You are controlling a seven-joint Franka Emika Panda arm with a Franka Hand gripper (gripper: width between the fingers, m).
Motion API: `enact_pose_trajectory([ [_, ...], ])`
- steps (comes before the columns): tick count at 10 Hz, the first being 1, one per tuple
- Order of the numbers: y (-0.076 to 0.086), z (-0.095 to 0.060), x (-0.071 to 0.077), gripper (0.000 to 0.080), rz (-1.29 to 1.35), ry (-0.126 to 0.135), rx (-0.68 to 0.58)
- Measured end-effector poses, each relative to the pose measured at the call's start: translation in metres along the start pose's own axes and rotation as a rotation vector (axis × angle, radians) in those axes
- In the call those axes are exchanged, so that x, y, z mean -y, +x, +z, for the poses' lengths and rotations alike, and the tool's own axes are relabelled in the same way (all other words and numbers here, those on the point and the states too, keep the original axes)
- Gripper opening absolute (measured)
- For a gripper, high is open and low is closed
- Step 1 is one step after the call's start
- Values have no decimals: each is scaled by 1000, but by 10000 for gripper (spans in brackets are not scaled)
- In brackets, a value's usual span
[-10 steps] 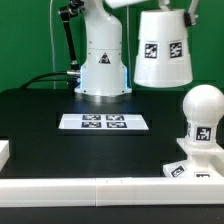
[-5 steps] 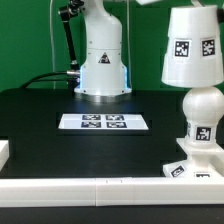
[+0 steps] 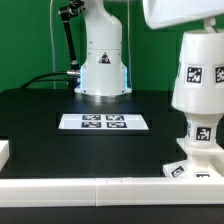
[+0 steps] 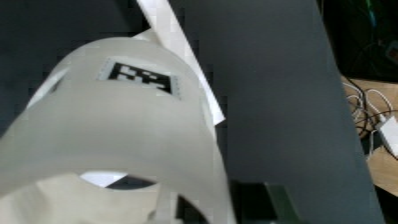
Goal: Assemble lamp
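The white cone-shaped lamp shade (image 3: 200, 70) hangs from my gripper (image 3: 196, 26) at the exterior view's right, and the bulb's round top is hidden inside it. Below the shade, the bulb's tagged neck (image 3: 203, 128) stands on the flat square base (image 3: 190, 166). I cannot tell whether the shade touches the bulb. In the wrist view the shade (image 4: 125, 140) fills much of the picture's left half and shows one tag. A dark finger (image 4: 270, 195) shows beside its rim. The gripper is shut on the shade's rim.
The marker board (image 3: 104, 122) lies mid-table in front of the arm's pedestal (image 3: 103, 65). A white rail (image 3: 90, 190) runs along the table's front edge. A white block (image 3: 4, 150) sits at the left edge. Cables (image 3: 48, 78) lie behind the table.
My gripper has carried the shade towards the exterior view's right and down, from beside the bulb to over its round top, which is now covered.
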State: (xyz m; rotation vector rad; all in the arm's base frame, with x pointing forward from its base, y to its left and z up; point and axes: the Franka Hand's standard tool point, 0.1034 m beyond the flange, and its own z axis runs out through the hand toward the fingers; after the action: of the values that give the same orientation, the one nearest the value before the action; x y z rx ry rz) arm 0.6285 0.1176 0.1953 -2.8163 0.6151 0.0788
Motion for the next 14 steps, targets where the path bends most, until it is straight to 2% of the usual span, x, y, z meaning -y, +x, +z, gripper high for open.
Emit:
enact_pose_trajectory([
  [3, -5, 27, -1, 45, -17, -8, -1],
  [5, -5, 39, -6, 45, -29, -17, 14],
  [8, -6, 43, -10, 45, -35, -21, 20],
  [11, -5, 40, -11, 45, -34, -20, 26],
  [13, -1, 34, -22, 405, -58, -22, 52],
  [14, 1, 29, -27, 541, -54, -20, 53],
])
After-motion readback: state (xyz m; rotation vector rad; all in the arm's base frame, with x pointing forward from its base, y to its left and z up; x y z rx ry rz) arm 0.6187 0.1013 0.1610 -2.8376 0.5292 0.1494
